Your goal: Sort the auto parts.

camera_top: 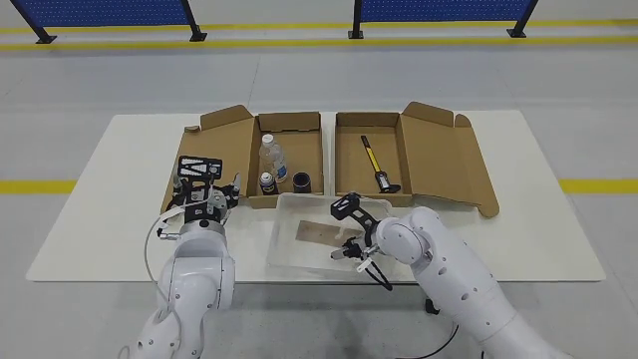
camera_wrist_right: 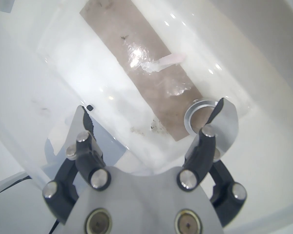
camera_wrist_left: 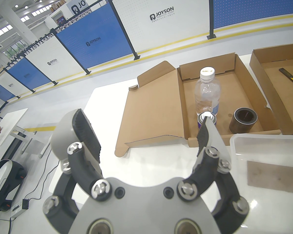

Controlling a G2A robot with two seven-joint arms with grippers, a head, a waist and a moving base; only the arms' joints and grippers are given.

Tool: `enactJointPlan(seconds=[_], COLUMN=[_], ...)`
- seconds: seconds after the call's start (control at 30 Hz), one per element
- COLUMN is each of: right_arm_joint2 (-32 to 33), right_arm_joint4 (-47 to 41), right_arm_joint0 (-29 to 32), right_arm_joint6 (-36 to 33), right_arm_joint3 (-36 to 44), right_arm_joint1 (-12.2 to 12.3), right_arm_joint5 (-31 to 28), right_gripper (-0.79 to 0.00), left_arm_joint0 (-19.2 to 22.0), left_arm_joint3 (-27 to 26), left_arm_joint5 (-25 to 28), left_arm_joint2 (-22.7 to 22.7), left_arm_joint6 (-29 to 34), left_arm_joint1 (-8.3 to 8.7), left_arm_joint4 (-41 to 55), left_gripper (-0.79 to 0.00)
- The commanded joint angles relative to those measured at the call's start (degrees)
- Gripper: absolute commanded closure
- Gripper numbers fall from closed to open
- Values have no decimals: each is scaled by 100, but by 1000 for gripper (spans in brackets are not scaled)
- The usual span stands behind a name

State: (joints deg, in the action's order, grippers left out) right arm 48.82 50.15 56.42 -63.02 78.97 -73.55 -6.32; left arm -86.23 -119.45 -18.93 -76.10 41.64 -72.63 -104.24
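Right gripper point(camera_wrist_right: 152, 105) is held inside clear plastic bin point(camera_top: 282, 229), jaws apart, one jaw at metal ring point(camera_wrist_right: 189, 118). Left gripper point(camera_wrist_left: 141, 116) is held beside cardboard box point(camera_wrist_left: 151, 113), jaws apart.

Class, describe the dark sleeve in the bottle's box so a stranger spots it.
On the white table, find the cardboard box holding a bottle. By its near wall stand a small can and the sleeve. The sleeve alone is dark, squat and hollow.
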Motion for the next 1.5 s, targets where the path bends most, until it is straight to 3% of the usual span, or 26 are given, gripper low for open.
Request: enactJointPlan(seconds=[0.0, 0.7, 1.03, 1.47], right_arm_joint2=[-29, -329, -226, -303], right_arm_joint4=[-36, -1027, -79, -412], right_arm_joint0=[-43, -273, -388, -364], right_arm_joint6=[23, 169, 44, -138], right_arm_joint3=[-78, -238, -365, -494], right_arm_joint1=[-15, -180, -120, -162], right_arm_joint5=[-33, -728, 155, -92], right_gripper=[-785, -785, -785, -785], left_arm_joint0=[0, 0, 0, 0], left_arm_joint3=[0, 0, 0, 0], left_arm_joint5=[0, 0, 0, 0], left_arm_joint2=[0, 0, 0, 0], left_arm_joint6=[0, 0, 0, 0], left_arm_joint1=[0, 0, 0, 0], left_arm_joint4=[0, 0, 0, 0], left_gripper=[-785, -785, -785, -785])
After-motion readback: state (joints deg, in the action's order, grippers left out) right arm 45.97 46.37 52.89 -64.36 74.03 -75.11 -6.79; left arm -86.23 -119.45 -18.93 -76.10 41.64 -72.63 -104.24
